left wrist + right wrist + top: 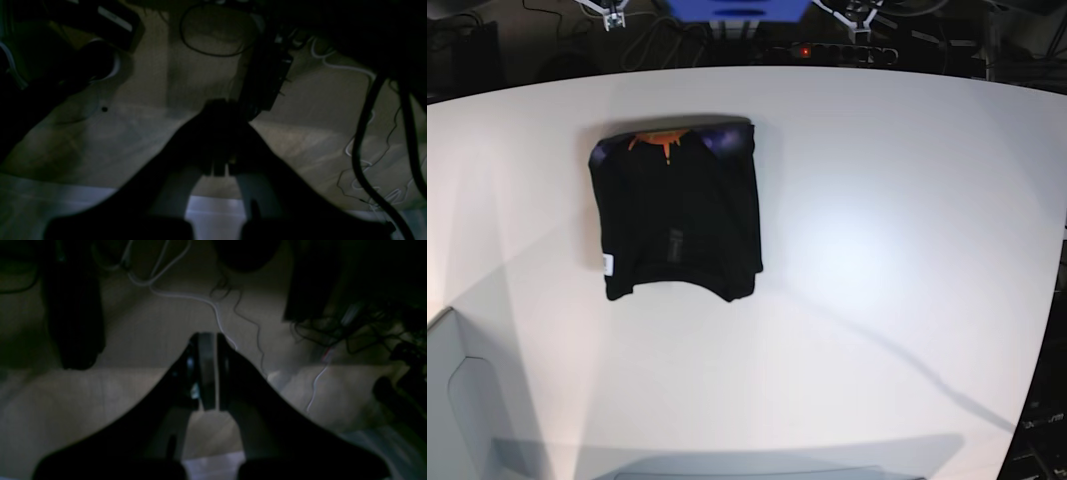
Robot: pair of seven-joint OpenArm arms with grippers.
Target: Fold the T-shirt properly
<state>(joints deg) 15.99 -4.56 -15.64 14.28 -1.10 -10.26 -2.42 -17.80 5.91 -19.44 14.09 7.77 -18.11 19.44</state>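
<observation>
The black T-shirt (677,215) lies folded into a compact rectangle on the white table (877,250), left of centre in the base view. The orange patch (659,138) shows at its far edge and a small white tag (607,264) at its near left edge. Both arms appear at the top edge of the base view. The left gripper (218,110) is shut and empty, hanging over a beige floor. The right gripper (207,340) is also shut and empty over the floor. The shirt is not visible in either wrist view.
Both wrist views are dark and show cables (363,140) (213,306) and dark equipment on the floor, with a pale table edge (66,203) at the bottom. A grey panel (457,400) sits at the table's near left corner.
</observation>
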